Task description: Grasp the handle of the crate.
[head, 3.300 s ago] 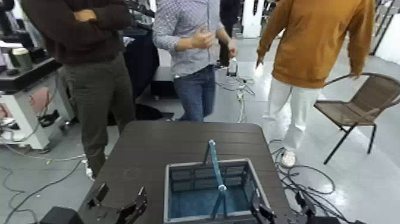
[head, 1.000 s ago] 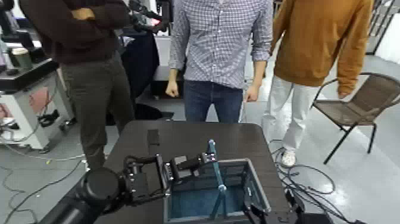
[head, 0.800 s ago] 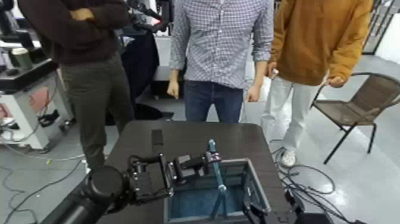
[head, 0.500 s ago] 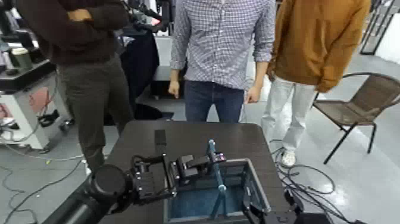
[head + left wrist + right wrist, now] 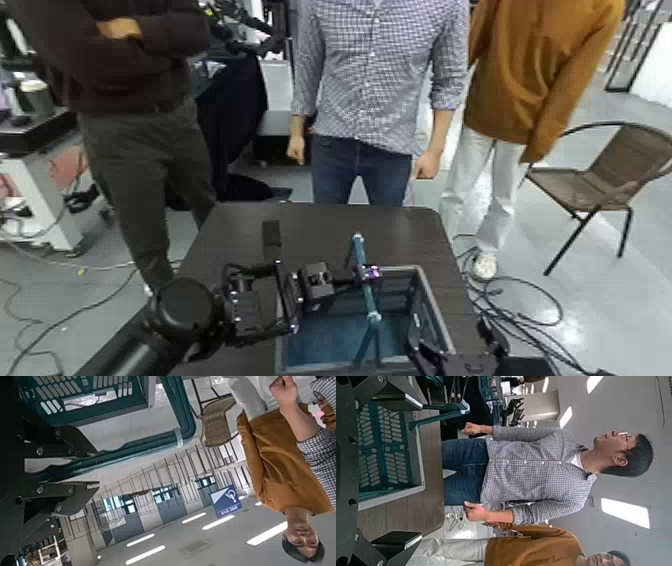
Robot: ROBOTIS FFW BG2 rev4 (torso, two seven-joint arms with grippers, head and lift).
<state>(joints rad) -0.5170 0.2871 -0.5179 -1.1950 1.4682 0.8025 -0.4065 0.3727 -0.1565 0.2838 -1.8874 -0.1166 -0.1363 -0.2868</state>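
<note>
The dark-grey slatted crate (image 5: 432,312) with a blue-teal bottom stands at the near edge of the dark table (image 5: 310,225). Its teal handle (image 5: 372,305) stands upright across the top, with a pale joint midway. My left gripper (image 5: 366,273) reaches in from the left at the handle's far part. In the left wrist view the handle (image 5: 150,446) runs between the open fingers of my left gripper (image 5: 83,471), below the crate (image 5: 87,400). My right gripper (image 5: 450,358) waits open by the crate's near right corner; its wrist view shows the crate (image 5: 383,447) and handle (image 5: 443,414).
Three people stand just beyond the table's far edge (image 5: 380,90). No object lies on the table left of the crate. A brown chair (image 5: 600,180) stands at the right, with cables on the floor (image 5: 520,300).
My left arm has risen from the near left and moved right across the crate until its fingers reach the handle. The people have shifted. The right gripper has stayed put.
</note>
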